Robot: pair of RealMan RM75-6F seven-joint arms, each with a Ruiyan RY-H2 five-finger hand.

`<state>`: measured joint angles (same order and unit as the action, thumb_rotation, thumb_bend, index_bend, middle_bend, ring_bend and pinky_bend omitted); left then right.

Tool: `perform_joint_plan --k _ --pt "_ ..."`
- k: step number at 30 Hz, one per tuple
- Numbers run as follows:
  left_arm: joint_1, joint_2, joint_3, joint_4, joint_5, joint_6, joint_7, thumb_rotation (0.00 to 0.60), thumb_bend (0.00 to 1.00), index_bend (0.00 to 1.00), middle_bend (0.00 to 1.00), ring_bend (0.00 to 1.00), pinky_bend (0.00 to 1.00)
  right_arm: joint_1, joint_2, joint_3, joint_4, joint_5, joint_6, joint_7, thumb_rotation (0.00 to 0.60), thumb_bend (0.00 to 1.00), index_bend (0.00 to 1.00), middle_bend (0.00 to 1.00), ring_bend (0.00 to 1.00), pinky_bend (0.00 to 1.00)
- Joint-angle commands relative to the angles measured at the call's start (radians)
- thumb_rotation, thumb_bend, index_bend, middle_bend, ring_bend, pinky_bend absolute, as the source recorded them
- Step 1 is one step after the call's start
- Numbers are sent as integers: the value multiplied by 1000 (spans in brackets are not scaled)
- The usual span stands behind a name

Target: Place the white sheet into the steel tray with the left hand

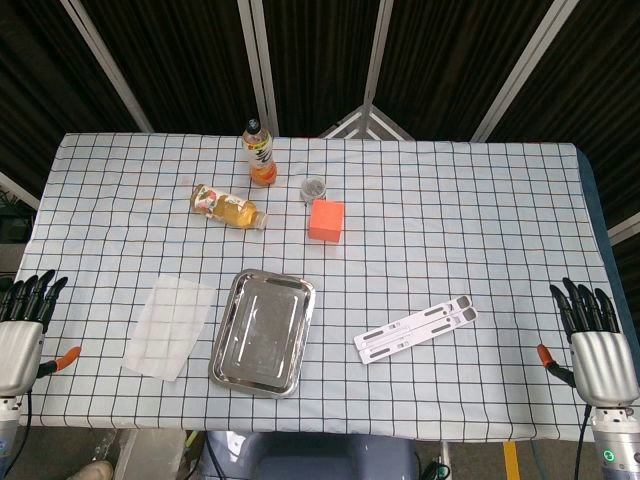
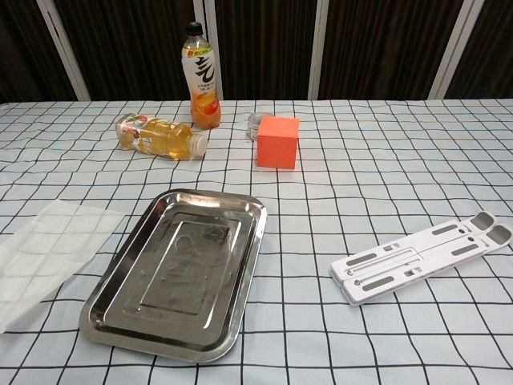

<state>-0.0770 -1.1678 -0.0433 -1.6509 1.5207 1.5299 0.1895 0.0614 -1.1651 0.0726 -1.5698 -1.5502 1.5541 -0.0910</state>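
The white sheet [image 1: 168, 326] [image 2: 50, 255] lies flat on the checked tablecloth, just left of the steel tray [image 1: 228, 365] [image 2: 112, 325]. The tray is empty and sits near the table's front edge. My left hand [image 1: 22, 325] hovers at the table's front left corner, well left of the sheet, fingers spread and holding nothing. My right hand [image 1: 597, 345] hangs at the front right corner, also with fingers apart and empty. Neither hand shows in the chest view.
An upright drink bottle [image 1: 259, 153] and a bottle lying on its side [image 1: 229, 207] are at the back, beside a small clear jar [image 1: 314, 187] and an orange block [image 1: 326, 220]. A white folding stand [image 1: 416, 328] lies right of the tray.
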Motion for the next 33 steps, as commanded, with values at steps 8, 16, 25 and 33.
perform_joint_plan --k 8,16,25,33 --pt "-6 -1 5 4 0 -15 7 600 122 0 0 0 0 0 0 0 -1 -3 2 -1 600 328 0 0 0 0" --pt "-61 38 84 46 92 -146 36 600 131 159 0 0 0 1 -2 2 1 2 -2 -8 600 329 0 0 0 0" --pt "-125 57 165 91 204 -277 99 600 206 367 0 0 0 0 -3 1 1 -2 2 -8 600 329 0 0 0 0" --pt "-163 56 174 127 228 -326 141 600 206 351 0 0 0 -2 -3 1 1 0 6 -5 600 328 0 0 0 0"
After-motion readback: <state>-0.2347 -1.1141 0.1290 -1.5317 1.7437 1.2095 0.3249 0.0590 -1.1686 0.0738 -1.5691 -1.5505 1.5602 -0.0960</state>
